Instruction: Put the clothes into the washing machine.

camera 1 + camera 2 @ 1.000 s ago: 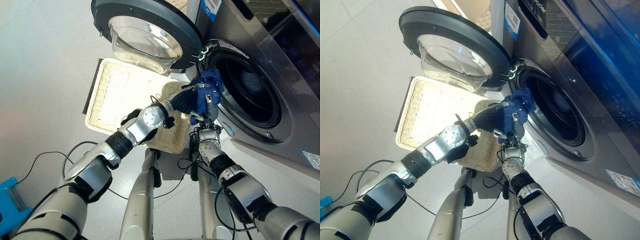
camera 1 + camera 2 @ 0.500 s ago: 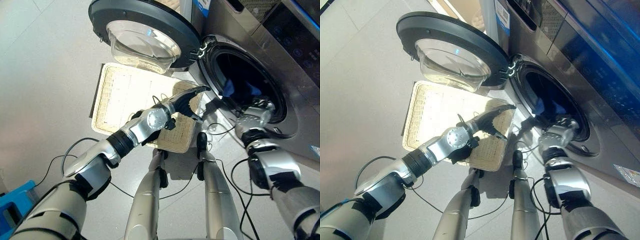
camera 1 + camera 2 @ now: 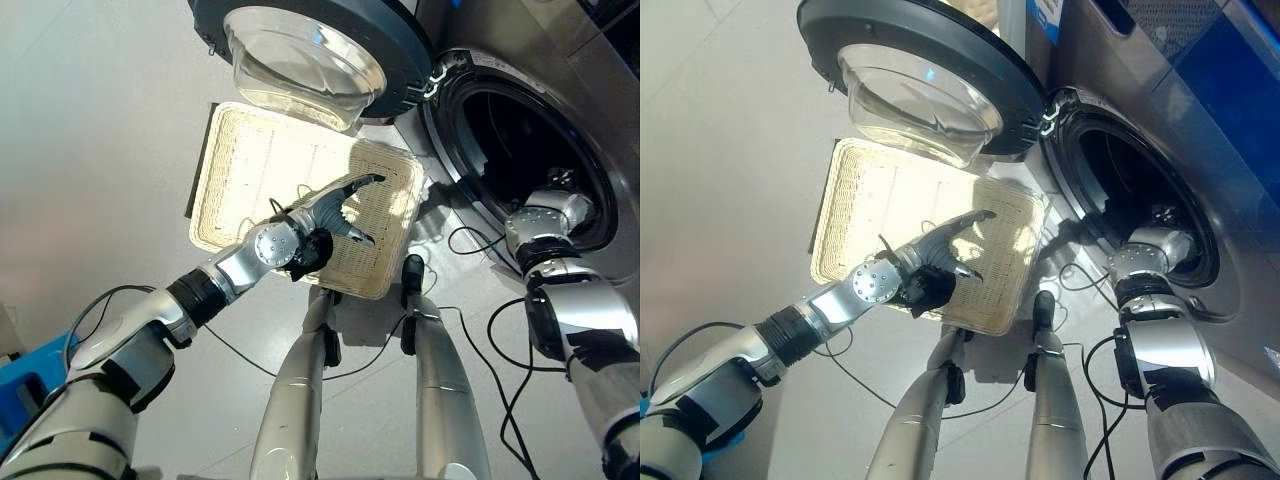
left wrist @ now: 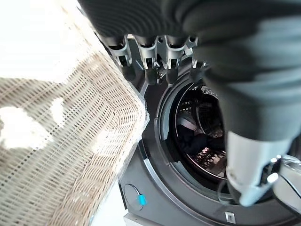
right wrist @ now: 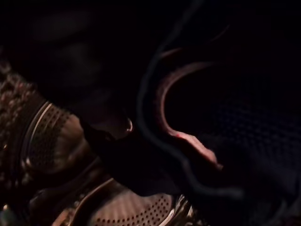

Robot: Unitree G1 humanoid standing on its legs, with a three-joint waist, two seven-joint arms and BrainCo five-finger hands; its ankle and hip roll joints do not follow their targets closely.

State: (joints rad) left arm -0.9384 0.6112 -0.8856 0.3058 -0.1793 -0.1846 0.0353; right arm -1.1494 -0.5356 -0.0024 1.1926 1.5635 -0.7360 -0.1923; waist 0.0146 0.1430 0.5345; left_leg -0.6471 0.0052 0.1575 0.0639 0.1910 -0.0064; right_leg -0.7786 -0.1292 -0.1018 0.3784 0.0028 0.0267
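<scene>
The front-loading washing machine (image 3: 600,60) stands at the right with its drum mouth (image 3: 510,140) uncovered. A dark blue garment (image 4: 195,141) lies inside the drum, and dark cloth (image 5: 235,117) rests against the perforated drum wall (image 5: 136,212). My right arm reaches in through the drum mouth. Its wrist (image 3: 545,215) sits at the lower rim and the hand is hidden inside. My left hand (image 3: 330,205) hovers open over the wicker basket (image 3: 250,170) with straight fingers (image 4: 150,56), holding nothing.
The round glass door (image 3: 300,50) hangs swung out above the basket's far edge. The flat basket lies on the pale floor (image 3: 90,150) left of the machine. A blue object (image 3: 20,390) sits at the lower left.
A second ago my right hand held the blue garment at the drum mouth. My right hand has since carried it inside, and my left hand has drawn back over the basket.
</scene>
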